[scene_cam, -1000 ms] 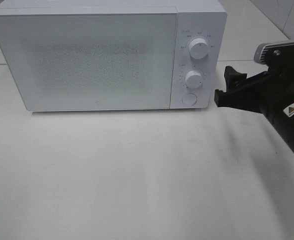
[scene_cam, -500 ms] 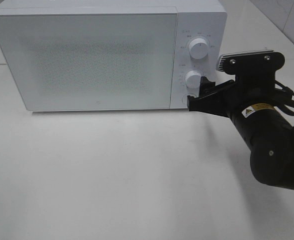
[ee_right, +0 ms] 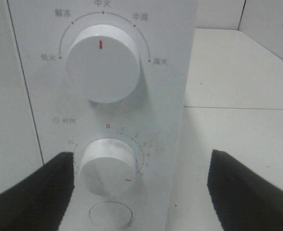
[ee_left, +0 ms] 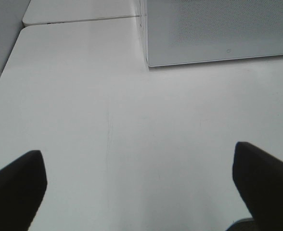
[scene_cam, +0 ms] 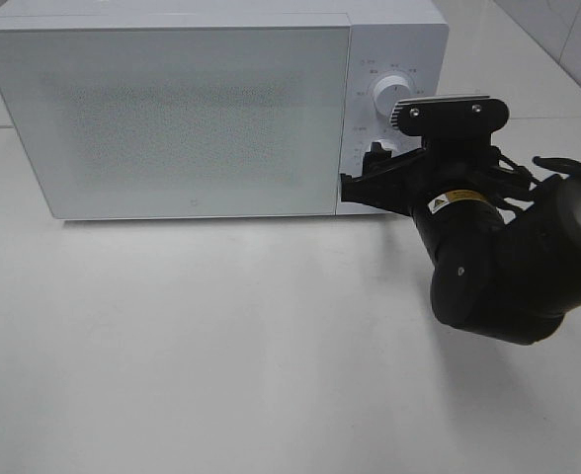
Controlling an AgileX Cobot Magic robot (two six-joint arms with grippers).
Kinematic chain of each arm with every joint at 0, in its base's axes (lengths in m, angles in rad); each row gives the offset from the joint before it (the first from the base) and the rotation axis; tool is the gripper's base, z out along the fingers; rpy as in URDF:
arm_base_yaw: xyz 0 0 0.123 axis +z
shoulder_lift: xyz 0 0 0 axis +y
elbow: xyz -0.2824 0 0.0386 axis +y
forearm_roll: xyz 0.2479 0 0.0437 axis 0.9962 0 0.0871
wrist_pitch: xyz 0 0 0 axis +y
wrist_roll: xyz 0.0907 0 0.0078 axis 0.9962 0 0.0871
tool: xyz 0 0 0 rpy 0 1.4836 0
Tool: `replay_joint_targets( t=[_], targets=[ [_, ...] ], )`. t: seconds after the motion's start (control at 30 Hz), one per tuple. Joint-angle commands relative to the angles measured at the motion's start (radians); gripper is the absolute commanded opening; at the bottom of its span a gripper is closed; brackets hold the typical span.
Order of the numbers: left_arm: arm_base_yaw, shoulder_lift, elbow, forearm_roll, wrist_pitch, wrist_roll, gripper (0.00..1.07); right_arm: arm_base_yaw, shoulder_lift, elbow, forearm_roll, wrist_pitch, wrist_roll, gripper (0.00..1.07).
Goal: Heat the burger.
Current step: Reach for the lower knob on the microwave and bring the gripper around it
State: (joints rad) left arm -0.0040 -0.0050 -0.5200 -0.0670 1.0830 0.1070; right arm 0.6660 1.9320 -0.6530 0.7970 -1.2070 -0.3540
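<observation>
The burger is not in view in any frame. The white microwave [scene_cam: 172,109] stands at the back of the table with its door shut. My right gripper [scene_cam: 362,173] is open at the control panel, one finger [ee_right: 31,192] on each side of the lower timer knob [ee_right: 108,163], not closed on it. The upper power knob [ee_right: 103,67] and a round button [ee_right: 110,215] also show there. My left gripper [ee_left: 139,192] is open and empty over bare table; it is outside the exterior high view.
The white table [scene_cam: 221,346] spreads in front of the microwave. The left wrist view shows the microwave's lower front corner [ee_left: 218,29] and the table's edge [ee_left: 6,77]. Another white surface [scene_cam: 488,59] lies behind at the right.
My right arm has moved left from the table's right side to the microwave's control panel, and its fingers now flank the lower knob.
</observation>
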Motion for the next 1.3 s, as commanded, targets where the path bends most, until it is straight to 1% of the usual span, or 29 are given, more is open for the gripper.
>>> replay_joint_targets(
  t=[0.03, 0.07, 0.13, 0.27, 0.4, 0.67, 1.03, 1.13, 1.17, 1.2, 1.23, 1.27, 1.3],
  targets=[
    [0.004, -0.025, 0.003, -0.006, -0.014, -0.005, 0.98, -0.001, 0.028, -0.042, -0.001, -0.190, 0.018, 0.75],
    [0.004, -0.025, 0.003, -0.006, -0.014, -0.005, 0.98, -0.001, 0.028, -0.042, -0.001, -0.190, 0.018, 0.75],
    [0.004, -0.025, 0.003, -0.006, -0.014, -0.005, 0.98, -0.003, 0.063, -0.078, 0.001, -0.190, 0.036, 0.75],
    [0.004, -0.025, 0.003, -0.006, -0.014, -0.005, 0.98, -0.004, 0.088, -0.100, 0.001, -0.188, 0.036, 0.75],
    [0.004, -0.025, 0.003, -0.006, -0.014, -0.004, 0.98, -0.034, 0.125, -0.131, -0.016, -0.178, 0.036, 0.75],
    [0.004, -0.025, 0.003, -0.005, -0.014, -0.004, 0.98, -0.047, 0.158, -0.154, -0.040, -0.159, 0.041, 0.75],
    [0.004, -0.025, 0.003, -0.005, -0.014, -0.004, 0.98, -0.047, 0.162, -0.167, -0.072, -0.153, 0.040, 0.74],
    [0.004, -0.025, 0.003, -0.005, -0.014, -0.004, 0.98, -0.047, 0.162, -0.167, -0.073, -0.152, 0.041, 0.70],
    [0.004, -0.025, 0.003, -0.005, -0.014, -0.004, 0.98, -0.047, 0.162, -0.167, -0.074, -0.151, 0.053, 0.63],
    [0.004, -0.025, 0.003, -0.005, -0.014, -0.004, 0.98, -0.047, 0.162, -0.167, -0.074, -0.151, 0.053, 0.63],
    [0.004, -0.025, 0.003, -0.005, -0.014, -0.004, 0.98, -0.047, 0.162, -0.167, -0.074, -0.151, 0.083, 0.58],
    [0.004, -0.025, 0.003, -0.005, -0.014, -0.004, 0.98, -0.047, 0.162, -0.167, -0.074, -0.151, 0.092, 0.44],
    [0.004, -0.025, 0.003, -0.005, -0.014, -0.004, 0.98, -0.047, 0.162, -0.167, -0.074, -0.151, 0.092, 0.44]
  ],
)
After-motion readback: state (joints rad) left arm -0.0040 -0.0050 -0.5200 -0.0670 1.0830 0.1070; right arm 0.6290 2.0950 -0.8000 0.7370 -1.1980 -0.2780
